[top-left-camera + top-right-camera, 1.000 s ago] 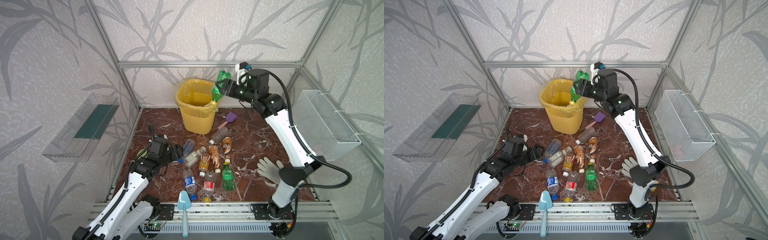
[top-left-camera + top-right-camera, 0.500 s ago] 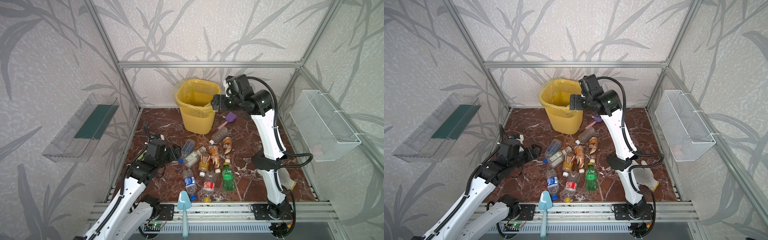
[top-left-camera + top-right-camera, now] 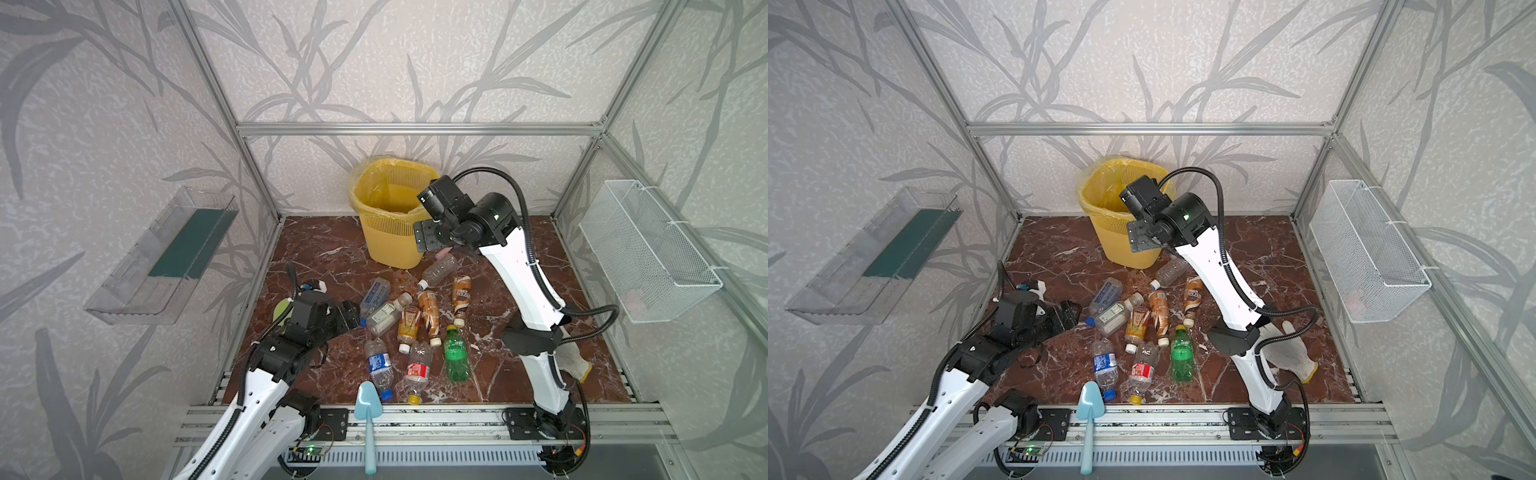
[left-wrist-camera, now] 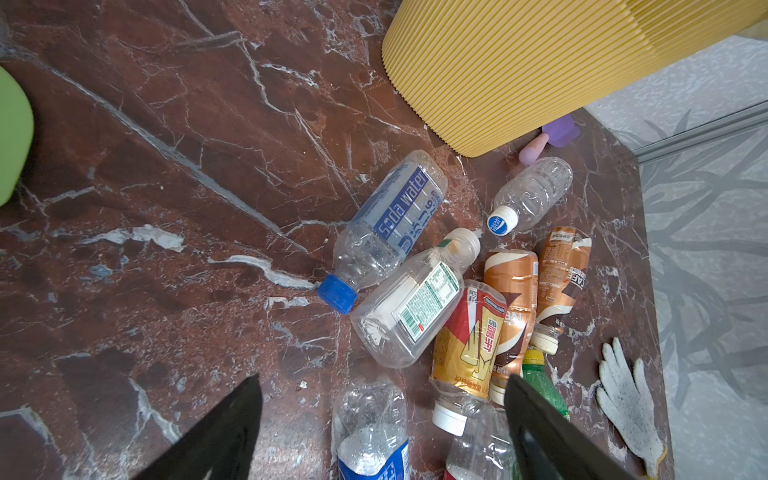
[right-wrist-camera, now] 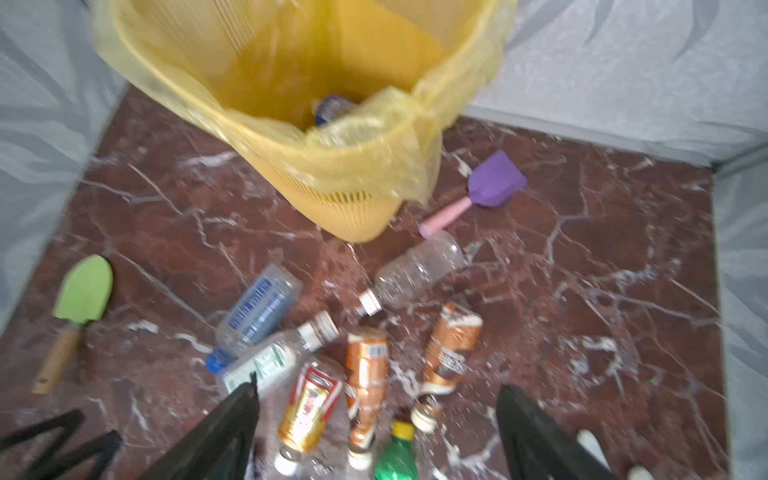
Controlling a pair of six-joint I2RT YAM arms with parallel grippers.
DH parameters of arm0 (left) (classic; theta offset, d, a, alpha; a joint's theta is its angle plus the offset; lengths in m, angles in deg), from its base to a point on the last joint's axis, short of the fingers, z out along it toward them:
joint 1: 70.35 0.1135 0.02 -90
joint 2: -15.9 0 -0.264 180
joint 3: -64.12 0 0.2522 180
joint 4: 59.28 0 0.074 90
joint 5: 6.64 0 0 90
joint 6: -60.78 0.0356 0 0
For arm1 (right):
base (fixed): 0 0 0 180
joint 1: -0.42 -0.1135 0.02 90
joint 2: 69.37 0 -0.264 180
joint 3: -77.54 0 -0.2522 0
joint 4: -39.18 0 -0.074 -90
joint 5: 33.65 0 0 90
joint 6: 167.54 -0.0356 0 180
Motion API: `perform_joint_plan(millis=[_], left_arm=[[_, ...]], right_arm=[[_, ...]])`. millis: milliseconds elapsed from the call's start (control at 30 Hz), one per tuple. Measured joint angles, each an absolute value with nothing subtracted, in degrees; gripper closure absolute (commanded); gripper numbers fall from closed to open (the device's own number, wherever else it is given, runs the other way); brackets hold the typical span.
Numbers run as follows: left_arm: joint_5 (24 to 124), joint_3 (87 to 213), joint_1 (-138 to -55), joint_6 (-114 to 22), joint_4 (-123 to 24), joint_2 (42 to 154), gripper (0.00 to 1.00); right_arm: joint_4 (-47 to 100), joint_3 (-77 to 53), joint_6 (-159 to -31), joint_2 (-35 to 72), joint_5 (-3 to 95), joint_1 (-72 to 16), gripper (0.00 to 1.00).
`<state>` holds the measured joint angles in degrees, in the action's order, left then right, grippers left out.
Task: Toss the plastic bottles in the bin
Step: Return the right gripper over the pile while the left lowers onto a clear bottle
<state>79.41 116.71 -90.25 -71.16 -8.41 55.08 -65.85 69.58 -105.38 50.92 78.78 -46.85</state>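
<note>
Near the bin [image 3: 386, 245], the right claw [image 5: 376, 392] gapes wide, empty.

Back centre of the floor: bin [image 3: 386, 245]. Before it, lying in a loose heap: bottles [image 3: 428, 311]. Right of the heap: glove [image 3: 1287, 357]. Beside the bin's foot: rear shovel [image 5: 494, 183]. Left of the heap: left shovel [image 5: 85, 291]. Overhanging the front edge: front shovel [image 3: 368, 401]. On the side walls: tray [image 3: 166, 257] left, mesh basket [image 3: 648, 253] right.

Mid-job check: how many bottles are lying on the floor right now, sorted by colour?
Clear bottles: 5
Brown-orange labelled bottles: 3
Green bottles: 1
Total on the floor: 9
</note>
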Motion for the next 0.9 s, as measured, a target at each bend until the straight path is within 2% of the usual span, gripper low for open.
perform_joint_plan(millis=[167, 233, 367, 500, 700, 900], left_arm=[[79.4, 116.2, -90.2, -70.7, -7.5, 53.8, 0.09], [79.4, 116.0, -90.2, -70.7, -7.3, 53.8, 0.09], [78.8, 115.5, -90.2, -70.8, -7.5, 54.1, 0.09], [76.8, 114.4, -90.2, -71.3, -8.3, 55.1, 0.10], [71.4, 113.2, -90.4, -71.5, -9.4, 57.3, 0.16], [70.7, 113.2, -95.0, -72.5, -8.5, 58.8, 0.16]], right_arm=[[-51.6, 21.6, -105.2, 26.3, 77.8, -46.3, 0.13], [-47.1, 9.5, -105.7, 17.7, 75.7, -44.6, 0.14], [-39.0, -4.8, -107.0, 5.3, 73.1, -40.3, 0.17], [-30.6, -18.8, -108.7, -1.9, 68.4, -39.2, 0.19], [-20.1, -33.9, -112.2, -5.1, 60.2, -38.3, 0.19], [-13.0, -39.4, -115.5, -6.0, 55.9, -38.3, 0.19]])
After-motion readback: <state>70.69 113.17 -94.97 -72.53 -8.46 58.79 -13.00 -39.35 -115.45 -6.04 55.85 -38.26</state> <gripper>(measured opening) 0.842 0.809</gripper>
